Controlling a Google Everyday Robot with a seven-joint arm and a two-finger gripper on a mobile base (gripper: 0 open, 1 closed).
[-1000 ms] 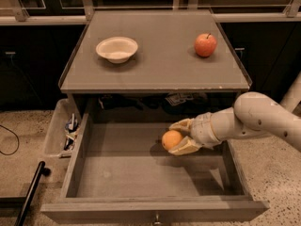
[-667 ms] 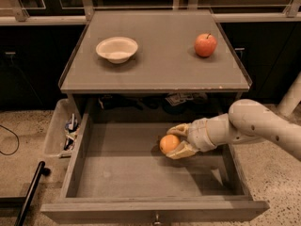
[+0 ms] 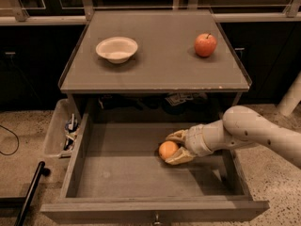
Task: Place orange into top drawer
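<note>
End effector (image 3: 171,149) sits inside the open top drawer (image 3: 117,173), right of centre in the frame, closed around the orange (image 3: 167,150). 2 tan fingers (image 3: 178,135) bracket the fruit, 1 above it and 1 below, both touching its skin. Orange sits low over the drawer floor, roughly mid-depth and right of the drawer's middle; contact with the floor cannot be confirmed from this angle. White arm (image 3: 254,133) enters from the right edge of the frame and crosses over the drawer's right wall. Drawer is pulled fully out toward the bottom of the frame, its small knob (image 3: 155,218) showing at the lower edge. Table (image 3: 160,74) top fills the upper middle of the frame. 1 white bowl (image 3: 116,49) stands upright on its left part; 1 red apple (image 3: 205,44) with stem stands on its right part, well apart from the bowl. Clear plastic bin (image 3: 56,135) hangs just beside the drawer's left wall and holds small items too dim to identify. Black pole (image 3: 30,194) slants across the lower left corner. Dark cable (image 3: 8,142) loops on the floor at the left edge.
</note>
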